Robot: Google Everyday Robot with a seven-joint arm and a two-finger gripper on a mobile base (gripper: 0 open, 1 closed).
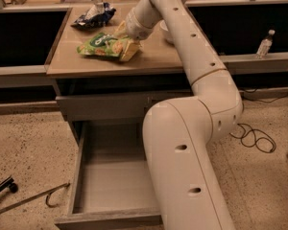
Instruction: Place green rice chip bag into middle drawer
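Observation:
The green rice chip bag (103,45) lies flat on the tan counter top (149,59), left of centre. My gripper (125,41) is at the bag's right end, down at counter level, open, with one yellowish finger behind the bag's end and one in front of it. The middle drawer (78,176) is pulled out wide below the counter, with nothing in it; my arm hides its right side.
A dark blue and white snack bag (92,16) lies at the counter's back left. A white bowl (165,30) sits behind my arm. A closed drawer front (103,107) is above the open drawer. A bottle (265,43), floor cables (252,135) and a metal rod (31,199) are nearby.

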